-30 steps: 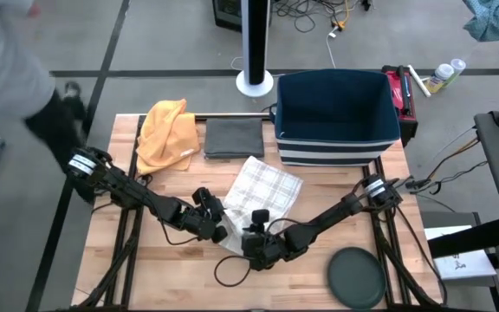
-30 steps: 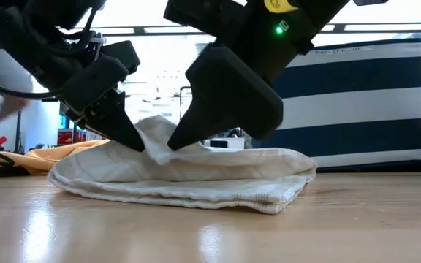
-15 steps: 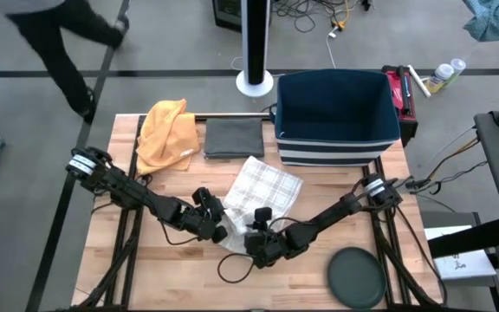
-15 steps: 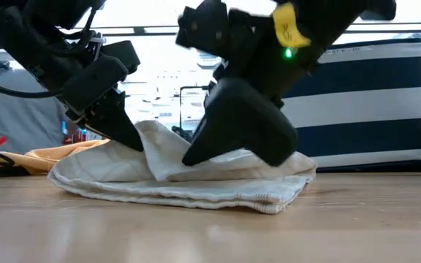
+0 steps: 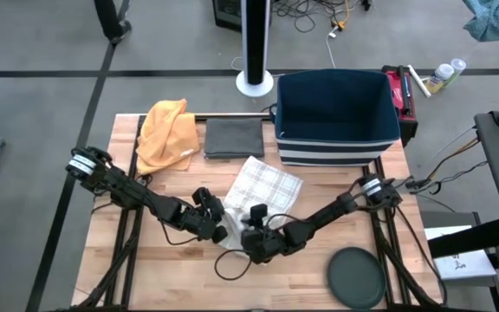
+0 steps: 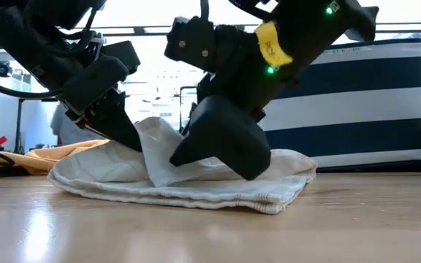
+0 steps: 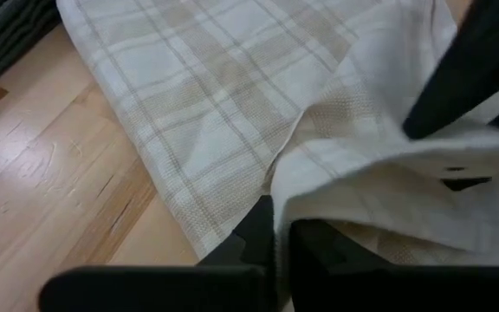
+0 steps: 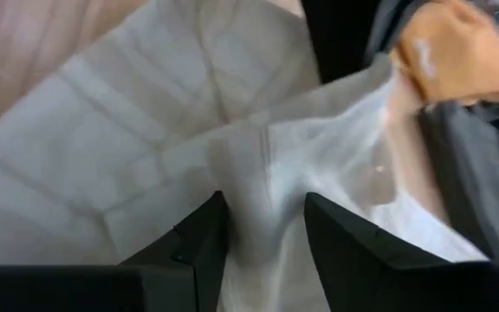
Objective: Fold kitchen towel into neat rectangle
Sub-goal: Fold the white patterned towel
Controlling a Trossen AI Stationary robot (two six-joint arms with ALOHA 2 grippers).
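The white checked kitchen towel [image 5: 267,184] lies on the wooden table [image 5: 171,269], its near part bunched up into a raised fold [image 6: 156,131]. My left gripper [image 5: 221,229] comes from the table's left, slanting down, and is shut on that fold. My right gripper [image 5: 251,236] comes from the right, just beside it. It is open, with its two fingers on either side of a ridge of the towel [image 8: 262,186]. In the low view the towel's lower layers [image 6: 218,186] rest flat on the table. My left gripper pinches the towel's raised fold [image 7: 277,186] between its two shut fingers [image 7: 254,234], slanting down from the table's left. That part stands lifted above the rest of the towel, which lies on the table; how many layers, I cannot tell. My right gripper straddles a ridge of cloth [image 8: 265,208], which lies loose between its open fingers [image 8: 202,238]. The fingers slant down from the table's right, and the towel below them lies on the table.
A yellow cloth [image 5: 167,130] and a folded grey cloth [image 5: 234,137] lie at the table's far side. A blue striped bin [image 5: 336,113] stands at the far right. A dark round plate [image 5: 358,277] lies at the near right corner.
My right gripper has rolled about its own axis and tipped, and has come a little toward the table's far side over the raised fold. The towel's raised part has stayed up in my left gripper. A person at the far left has walked almost out of view.
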